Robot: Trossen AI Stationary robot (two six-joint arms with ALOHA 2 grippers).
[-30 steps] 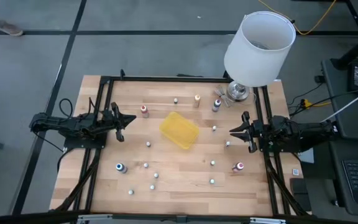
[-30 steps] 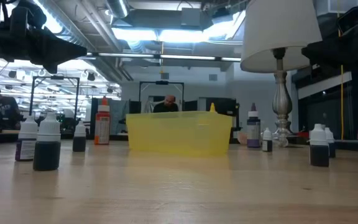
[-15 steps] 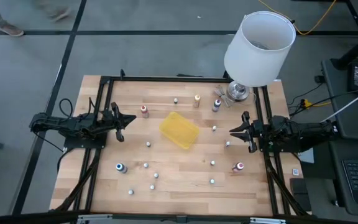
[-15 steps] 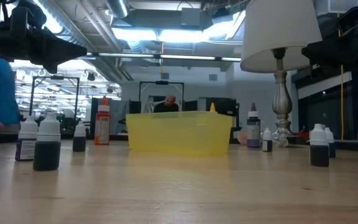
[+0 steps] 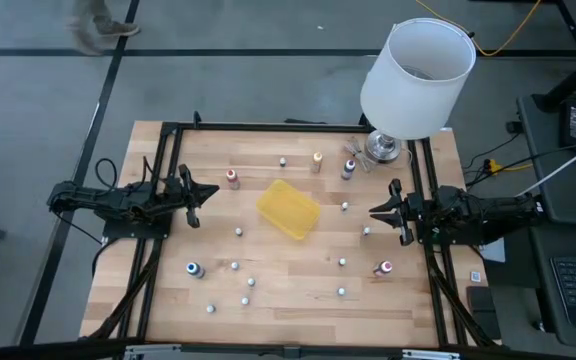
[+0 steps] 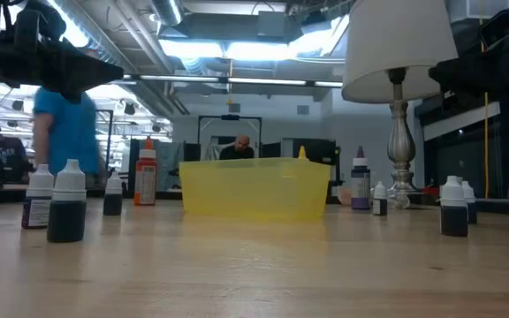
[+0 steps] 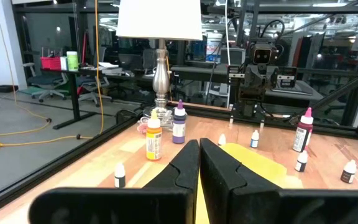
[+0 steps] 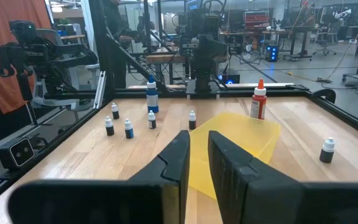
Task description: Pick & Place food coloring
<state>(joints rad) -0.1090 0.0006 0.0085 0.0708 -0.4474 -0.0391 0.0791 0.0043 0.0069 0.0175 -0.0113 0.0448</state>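
The wooden counter [image 5: 298, 300] fills the middle of the high view. A big white lamp [image 5: 416, 78] stands at its 1 o'clock corner. A deep yellow bin [image 5: 288, 209] lies near the middle, turned a little. The left arm waits at 9 o'clock, and its fingers [image 5: 200, 193] are pressed together and hold nothing. The right arm waits at 3 o'clock, and its fingers [image 5: 378, 212] are slightly open and hold nothing. The food coloring bottles [image 5: 232, 178] are small and stand all over the counter, well apart from each other. A red-capped one is at 10 o'clock from the bin. An orange-capped one [image 5: 317, 160] and a purple-capped one [image 5: 348, 169] stand near 12 and 1 o'clock, near the lamp base. A blue-capped one [image 5: 194, 269] is at 7 o'clock, and a pink-red one [image 5: 385, 268] is at 4 o'clock. Many tiny white-capped ones [image 5: 247, 300] dot the 6 o'clock side. In the low view, a person in a blue shirt [image 6: 69, 128] is in the room behind the counter.
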